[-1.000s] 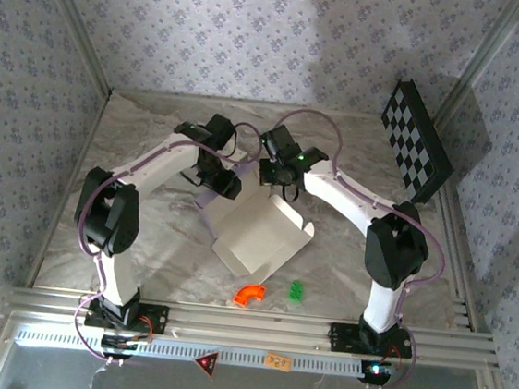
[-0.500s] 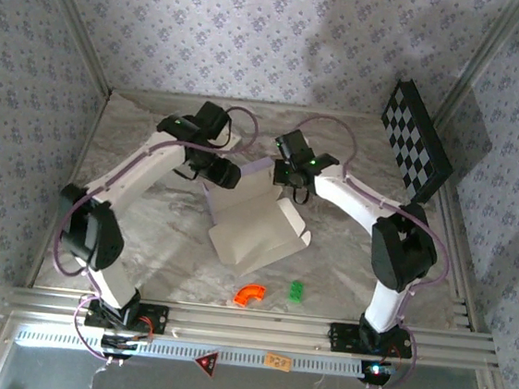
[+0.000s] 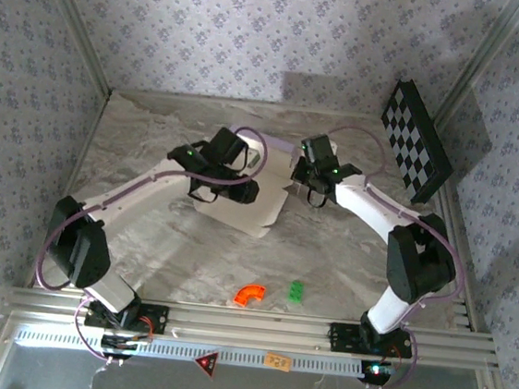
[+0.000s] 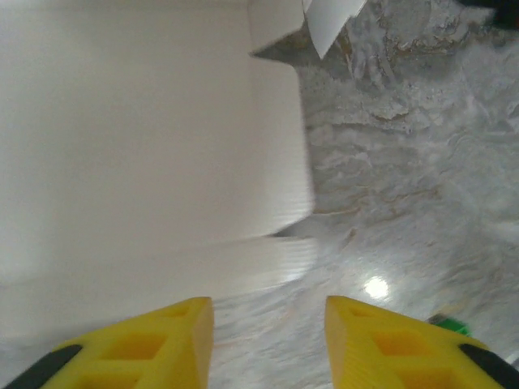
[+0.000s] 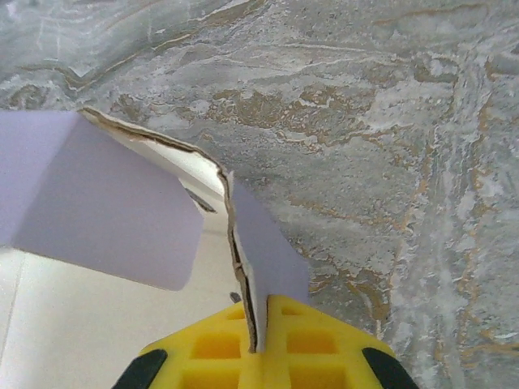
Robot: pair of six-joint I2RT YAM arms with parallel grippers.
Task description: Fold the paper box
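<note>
Both grippers have moved to the right since a second ago, and the large, plain off-white to pale lilac thin cardboard paper box (image 3: 263,210) has shifted from the middle of the grey marbled table (image 3: 153,146) toward its far side, lying flatter. It now sits between the two grippers. The left gripper (image 4: 268,316) hangs over the box's near left part, its yellow fingers (image 4: 170,340) parted with nothing between them. The right gripper (image 5: 258,328) is at the box's far right corner, jaws closed on the thin edge of an upright lilac flap. A small orange curved piece (image 3: 250,294) and a small green piece (image 3: 297,291) lie near the front edge, well apart from the box. A black-and-white checkered board (image 3: 416,141) leans at the far right.
</note>
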